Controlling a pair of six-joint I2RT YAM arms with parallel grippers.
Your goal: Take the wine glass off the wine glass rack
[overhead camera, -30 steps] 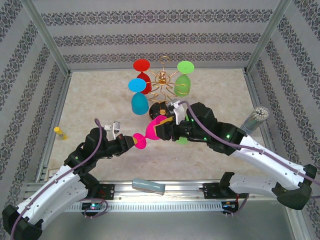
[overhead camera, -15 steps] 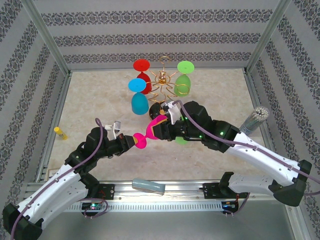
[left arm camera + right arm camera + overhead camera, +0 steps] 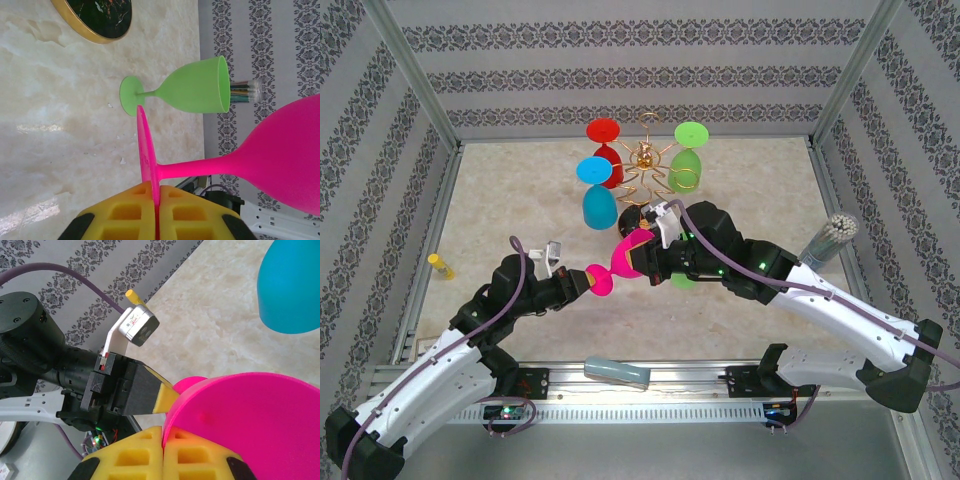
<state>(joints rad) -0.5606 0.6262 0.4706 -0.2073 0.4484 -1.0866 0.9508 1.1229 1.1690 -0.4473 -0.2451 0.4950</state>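
Right gripper leads the play, its yellow pads pressed together on the bowl rim of the pink wine glass, and the right wrist view shows that rim caught between them. Over the last second the right arm has slid a touch sideways and in toward the wine glass rack, closing on the bowl. The left gripper has hardly budged. It is pinching the glass's flat foot edge-on, and the left wrist view shows the thin pink disc wedged between its pads.

So the glass is held at both ends, lying on its side in the air. That looks like a hand-over in mid-exchange, with the left side just starting to let go. For the task this reads well, because the pink glass hangs on no loop and sits on the near side of the rack, just off its round black base.

Three glasses still hang from the rack's arms: blue, red and green. A second green glass stands upright on the table, near the rack's base and just beyond the pink foot. That one deserves care when the pink glass is swung down.
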